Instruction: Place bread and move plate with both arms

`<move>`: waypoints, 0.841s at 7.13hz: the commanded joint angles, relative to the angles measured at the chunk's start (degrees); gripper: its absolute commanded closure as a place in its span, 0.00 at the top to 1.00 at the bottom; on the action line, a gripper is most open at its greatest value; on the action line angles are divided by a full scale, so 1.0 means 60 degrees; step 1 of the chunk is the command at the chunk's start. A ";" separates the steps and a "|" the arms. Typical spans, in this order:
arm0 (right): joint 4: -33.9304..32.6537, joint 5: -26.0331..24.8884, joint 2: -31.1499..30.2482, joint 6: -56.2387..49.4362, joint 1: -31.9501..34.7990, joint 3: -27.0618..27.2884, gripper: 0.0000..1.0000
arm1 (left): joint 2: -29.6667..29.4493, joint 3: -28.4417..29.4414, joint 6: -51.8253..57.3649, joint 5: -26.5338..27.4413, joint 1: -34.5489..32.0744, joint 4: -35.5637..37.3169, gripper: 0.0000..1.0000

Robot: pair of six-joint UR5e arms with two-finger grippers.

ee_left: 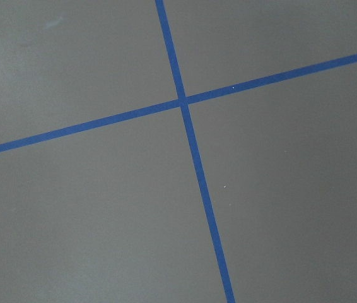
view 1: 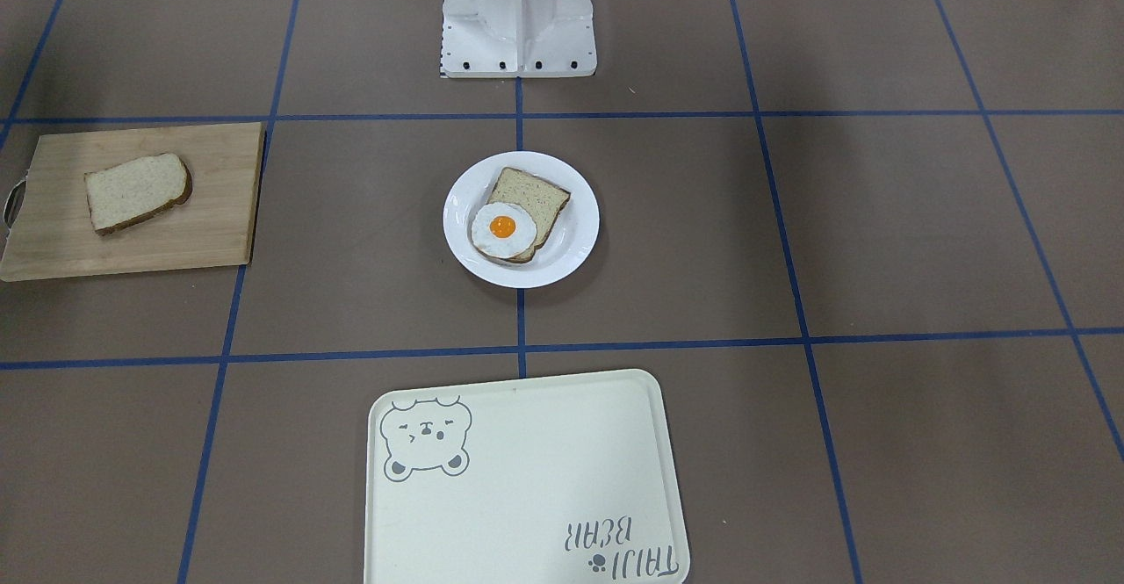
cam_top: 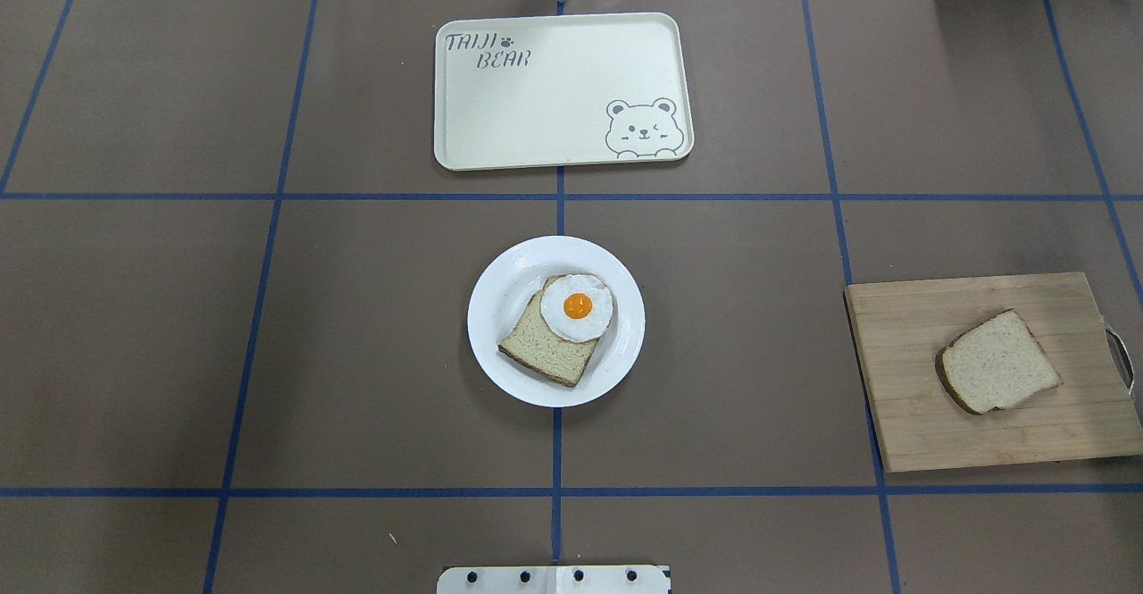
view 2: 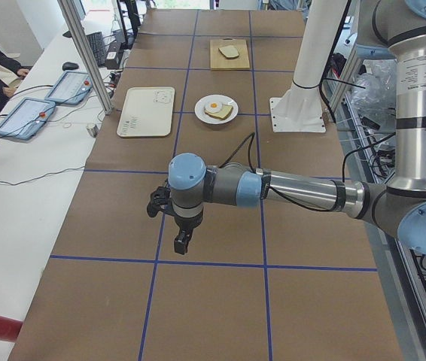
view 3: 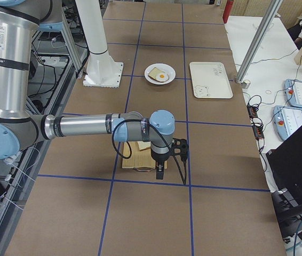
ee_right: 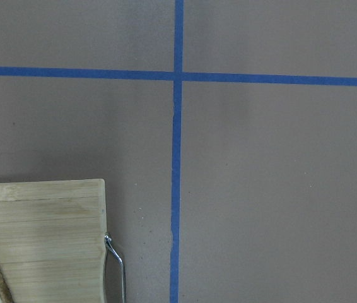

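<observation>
The pale bread (cam_top: 996,362) lies on a wooden cutting board (cam_top: 911,415) at the table's right; it also shows in the front view (view 1: 138,191). The white plate (cam_top: 500,286) sits mid-table and holds a tanner slice (cam_top: 545,348) with a fried egg (cam_top: 578,306) on it. My left gripper (view 2: 181,244) shows only in the left side view, above bare table far from the plate. My right gripper (view 3: 160,172) shows only in the right side view, over the board's outer end. I cannot tell whether either is open or shut. No fingers show in the wrist views.
A cream tray (cam_top: 563,89) with a bear drawing lies beyond the plate. The robot's white base (view 1: 518,18) stands on the near side of the plate. The right wrist view shows the board's corner (ee_right: 40,227) and its metal handle (ee_right: 115,259). Blue tape lines cross the brown table.
</observation>
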 commanded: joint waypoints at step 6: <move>0.4062 0.0660 0.0432 0.1182 -0.1006 -0.0612 1.00 | -0.1235 0.0301 0.0010 -0.0069 -0.0069 -0.1285 0.98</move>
